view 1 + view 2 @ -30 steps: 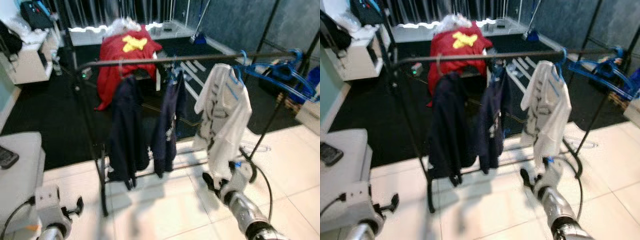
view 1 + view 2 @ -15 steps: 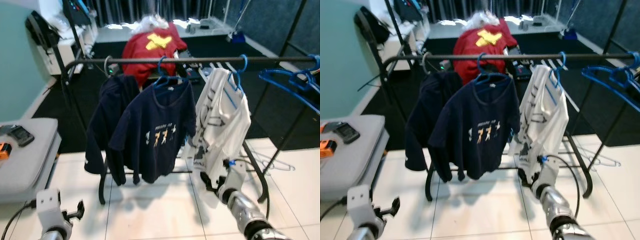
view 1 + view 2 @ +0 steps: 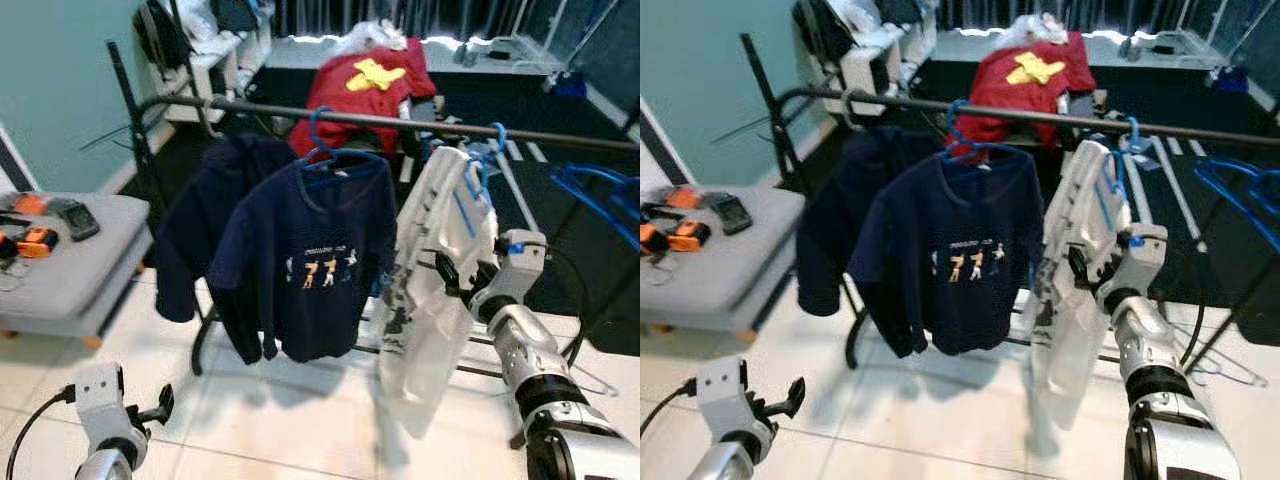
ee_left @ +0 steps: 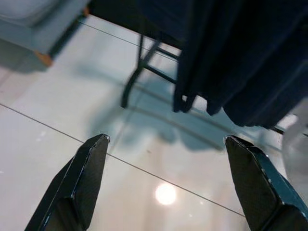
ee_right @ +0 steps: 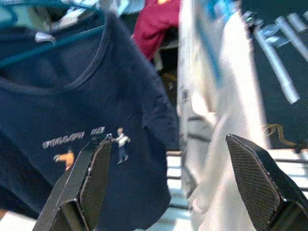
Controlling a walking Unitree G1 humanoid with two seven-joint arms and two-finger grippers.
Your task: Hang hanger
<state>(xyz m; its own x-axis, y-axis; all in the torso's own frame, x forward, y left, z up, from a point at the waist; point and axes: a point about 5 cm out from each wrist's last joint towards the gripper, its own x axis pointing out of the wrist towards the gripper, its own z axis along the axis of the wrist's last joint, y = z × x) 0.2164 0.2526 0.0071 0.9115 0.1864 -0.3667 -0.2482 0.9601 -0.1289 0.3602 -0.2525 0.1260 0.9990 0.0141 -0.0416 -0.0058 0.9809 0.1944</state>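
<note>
Beside the black clothes rack [image 3: 150, 190], toward its left end, you see a grey cushioned bench [image 3: 70, 275] carrying a black phone [image 3: 75, 218] and orange-and-black gadgets [image 3: 35, 242]. Behind the rack, a red garment with a yellow mark [image 3: 365, 85] drapes over something unseen. White tiled floor [image 3: 290, 420] spreads beneath the rack.

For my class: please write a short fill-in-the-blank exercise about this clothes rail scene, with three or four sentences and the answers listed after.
1. The white shirt hangs from the rail on a hanger coloured ____.
2. The navy T-shirt with small printed figures hangs on the white shirt's ____ side, as the robot sees it.
3. The right gripper is raised beside the white shirt with its fingers ____.
4. The left gripper hangs low above the ____ floor.

Answers: blue; left; open; tiled
</note>
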